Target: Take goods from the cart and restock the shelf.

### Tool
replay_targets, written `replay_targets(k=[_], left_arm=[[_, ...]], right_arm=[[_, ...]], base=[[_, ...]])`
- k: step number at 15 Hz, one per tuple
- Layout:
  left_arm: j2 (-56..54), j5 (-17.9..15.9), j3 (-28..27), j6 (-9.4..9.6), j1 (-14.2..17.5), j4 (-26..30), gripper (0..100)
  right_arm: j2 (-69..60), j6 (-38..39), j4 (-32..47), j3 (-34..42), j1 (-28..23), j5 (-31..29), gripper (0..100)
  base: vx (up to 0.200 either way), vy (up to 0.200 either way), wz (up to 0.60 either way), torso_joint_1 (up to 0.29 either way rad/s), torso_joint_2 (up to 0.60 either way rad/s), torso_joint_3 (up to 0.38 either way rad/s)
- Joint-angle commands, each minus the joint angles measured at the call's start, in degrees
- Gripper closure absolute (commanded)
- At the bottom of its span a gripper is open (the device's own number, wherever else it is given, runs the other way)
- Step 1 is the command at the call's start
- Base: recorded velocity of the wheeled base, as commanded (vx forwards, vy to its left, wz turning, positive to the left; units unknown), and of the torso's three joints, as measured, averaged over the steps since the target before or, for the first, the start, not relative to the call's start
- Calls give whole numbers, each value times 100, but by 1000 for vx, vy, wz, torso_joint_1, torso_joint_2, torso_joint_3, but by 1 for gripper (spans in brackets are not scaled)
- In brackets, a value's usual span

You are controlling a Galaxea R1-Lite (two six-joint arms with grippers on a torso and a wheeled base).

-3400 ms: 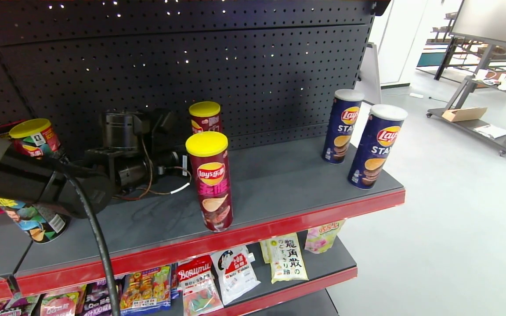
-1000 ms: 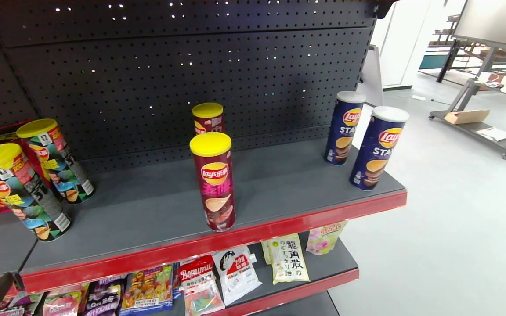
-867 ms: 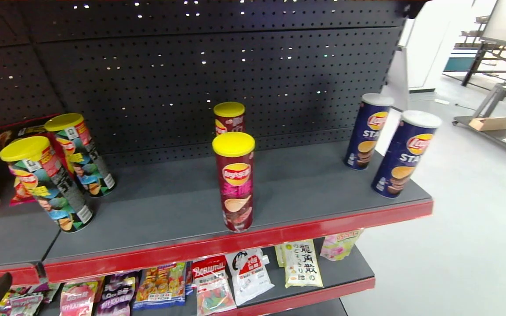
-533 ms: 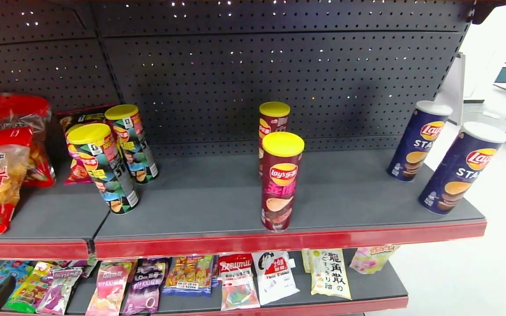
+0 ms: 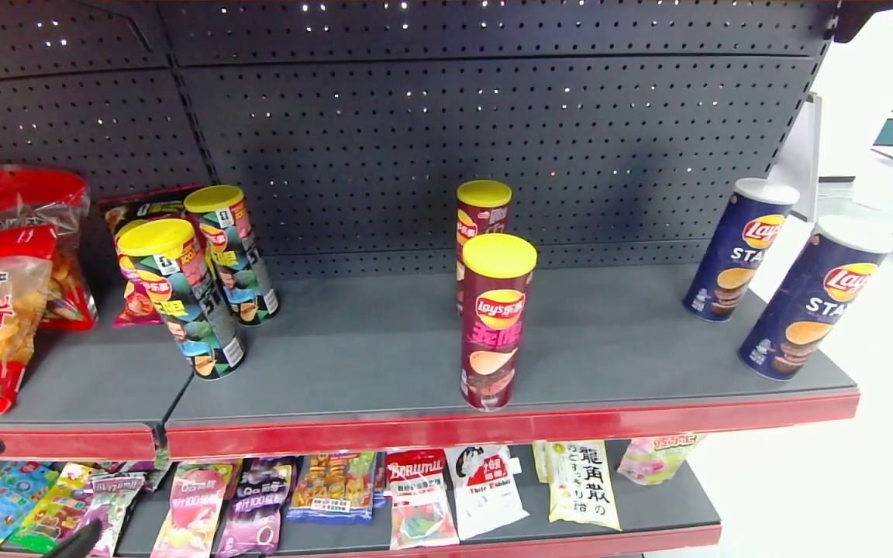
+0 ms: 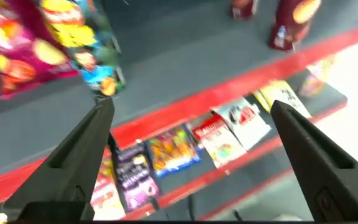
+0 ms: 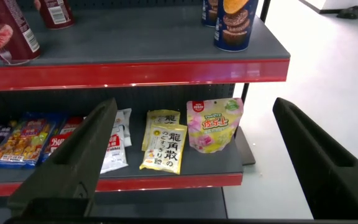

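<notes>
Chip cans (image 5: 498,322) upright on shelf (image 5: 353,364)

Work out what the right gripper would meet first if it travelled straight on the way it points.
Likely the yellow packet on the lower shelf: the open right gripper aims beneath the red shelf edge. Depth is unclear.

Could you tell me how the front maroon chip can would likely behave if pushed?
The maroon can is tall and narrow, standing upright, so a push near its yellow lid would probably tip it. It stands close to the red shelf edge, so it might fall off. Lying down, it would likely roll.
</notes>
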Motion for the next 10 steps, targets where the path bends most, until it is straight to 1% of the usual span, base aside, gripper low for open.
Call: replay_targets(k=[1, 2, 3, 4, 5, 6, 7, 8, 9, 10], left_arm=[[934, -10, -117, 105, -143, -184, 0], [934, -10, -117, 105, -143, -184, 0], [2234, 42, -126, 351, -187, -1371, 0], [2832, 218, -152, 377, -187, -2047, 0], [3315, 482, -205, 368, -302, -2592, 0], [4054, 1185, -328, 166, -653, -3480, 0], [4502, 1862, -424, -203, -1014, -4078, 0], [4853, 2582, -609, -581, -1567, -4236, 0], [5029, 2996, -732, -713, -1963, -4122, 0], [5275, 3083, -838, -783, -2112, -4025, 0]], right_arm=[[4, -1, -2, 5, 2, 1, 0], [4, -1, -2, 5, 2, 1, 0], [4, -1, -2, -4, 2, 1, 0], [-5, -1, -2, 5, 2, 1, 0], [4, -1, -2, 5, 2, 1, 0], [4, -1, -2, 5, 2, 1, 0], [4, -1, -2, 5, 2, 1, 0], [4, -1, -2, -4, 2, 1, 0], [4, -1, -2, -4, 2, 1, 0], [4, -1, -2, -4, 2, 1, 0]], base=[[0, 0, 0, 0, 0, 0], [0, 0, 0, 0, 0, 0], [0, 0, 0, 0, 0, 0], [0, 0, 0, 0, 0, 0], [0, 0, 0, 0, 0, 0], [0, 0, 0, 0, 0, 0], [0, 0, 0, 0, 0, 0], [0, 0, 0, 0, 0, 0], [0, 0, 0, 0, 0, 0], [0, 0, 0, 0, 0, 0]])
